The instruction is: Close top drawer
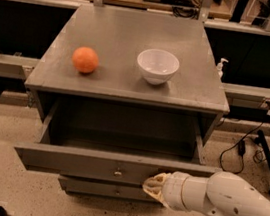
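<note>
top drawer (pixel 76 161): open, box drawn well out past the counter's (pixel 131 33) front edge.
knob (pixel 118 173): centre of the front panel, not gripped.
gripper (pixel 155 186): at the panel's lower edge, right of the knob, toward the front-right corner; it is shut.
risk, skew: an off-centre push may rack the drawer and bind it.
risk, slip: the low contact may slide under the panel onto the lower drawer (pixel 87 187).
risk, jolt: a hard shove may roll the orange (pixel 85 59) off the left edge.
</note>
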